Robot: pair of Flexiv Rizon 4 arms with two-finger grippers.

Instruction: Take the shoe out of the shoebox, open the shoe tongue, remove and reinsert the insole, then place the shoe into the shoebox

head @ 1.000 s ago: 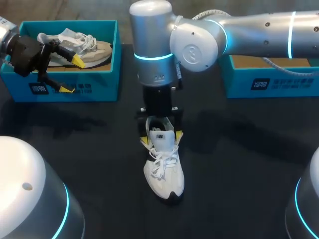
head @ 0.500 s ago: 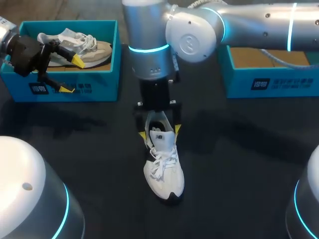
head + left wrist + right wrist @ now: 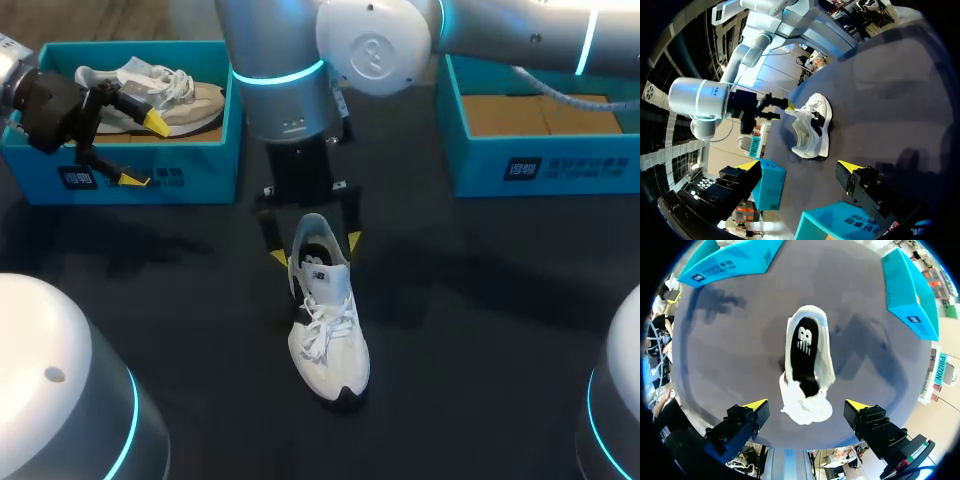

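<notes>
Desk (image 3: 480, 300) with empty shoebox (image 3: 540, 150) at right; white shoe (image 3: 325, 320) out, standing mid-desk, mouth wide open. Right claw (image 3: 314, 250) spread over heel, gripping nothing; left claw (image 3: 142, 152) also apart, by other shoebox (image 3: 120, 178). Insole (image 3: 804, 352) seated inside; probably only reboxing left, cannot confirm.

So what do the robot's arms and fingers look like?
The right arm is a fat, shiny silver tube with glowing teal rings and a thin grey cable. The left gripper and right gripper are black, each with two fingers tipped bright yellow.
</notes>
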